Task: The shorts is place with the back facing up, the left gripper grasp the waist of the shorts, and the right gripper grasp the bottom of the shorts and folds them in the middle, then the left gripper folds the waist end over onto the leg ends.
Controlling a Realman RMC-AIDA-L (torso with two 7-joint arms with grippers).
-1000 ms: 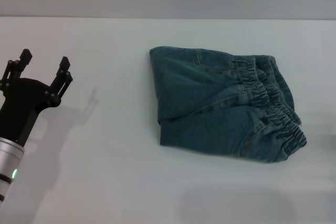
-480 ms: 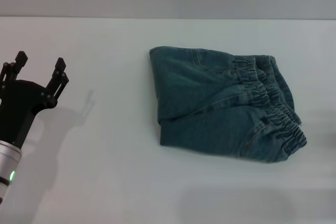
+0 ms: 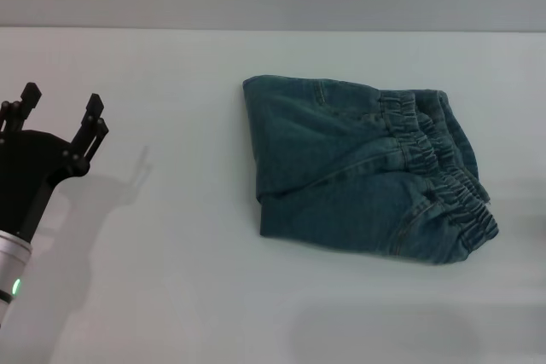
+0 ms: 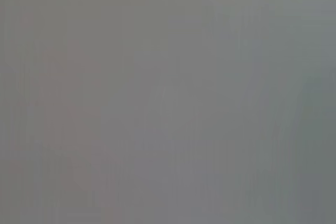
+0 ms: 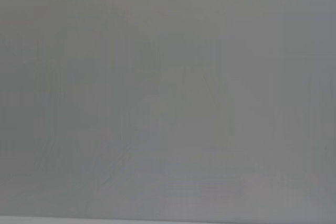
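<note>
1. On the worktop I count one pair of shorts, folded, lying right of centre; waist at its right side.
2. I count one left gripper at far left, jaws apart, empty, well apart from the shorts.
3. I read no writing.

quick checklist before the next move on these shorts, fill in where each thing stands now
1. Shorts folded into a compact bundle on the table: ok.
2. Waist laid at the robot's right end of the bundle, ruffled band in sight: ok.
3. Leg ends lined up under the waist: cannot tell, hidden beneath the fold.
4. Left gripper clear of the cloth, off to the robot's left, fingers open and empty: ok.
5. Right gripper clear of the cloth: cannot tell, it is out of the head view and its wrist view shows only bare surface.
</note>
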